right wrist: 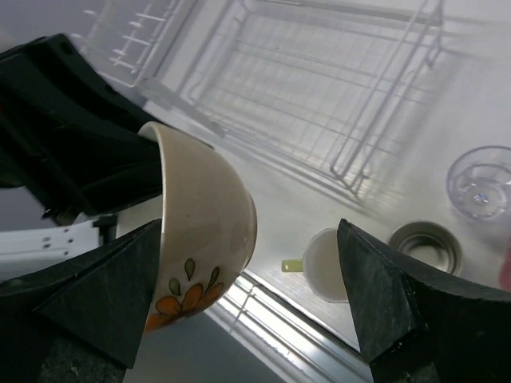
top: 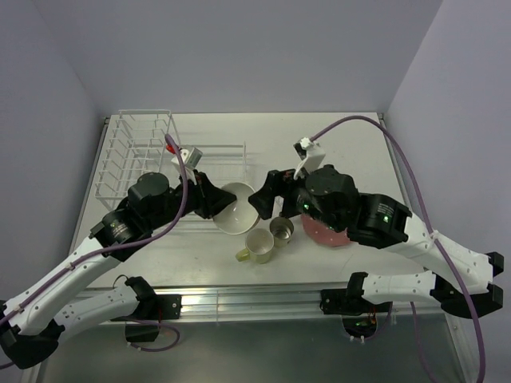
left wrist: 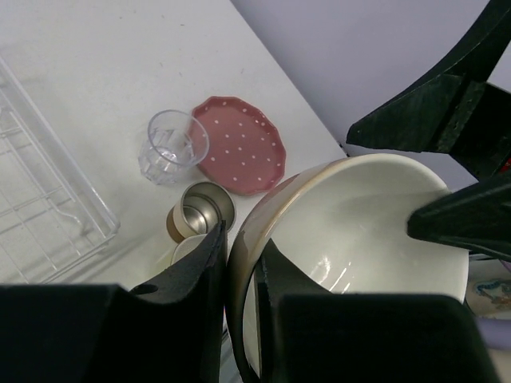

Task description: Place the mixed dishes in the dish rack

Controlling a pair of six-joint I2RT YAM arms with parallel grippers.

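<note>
Left pincer [left wrist: 241,257]: closed across the rim of the cream bowl [left wrist: 359,231], one finger inside the wall, one outside; I judge a rim pinch suits a bowl too wide to span.
Cream bowl: tilted, held between my two arms, flower-painted side toward the right wrist camera; not yet in the rack.
Right pincer [right wrist: 249,239]: jaws spread wide, holding nothing, just beside the bowl's far rim; contact I cannot tell; placed, I judge, to steady or receive the bowl.
Pale mug [top: 259,245] and steel cup [top: 281,230]: upright on the table, just beside each other, near the bowl.
Clear tumbler [left wrist: 172,144] and pink dotted plate [left wrist: 239,144]: beyond the cup, side by side; plate lying flat.
Dish rack [top: 136,155]: far left; I see no dish in it; its low basket looks the natural berth for the bowl.
</note>
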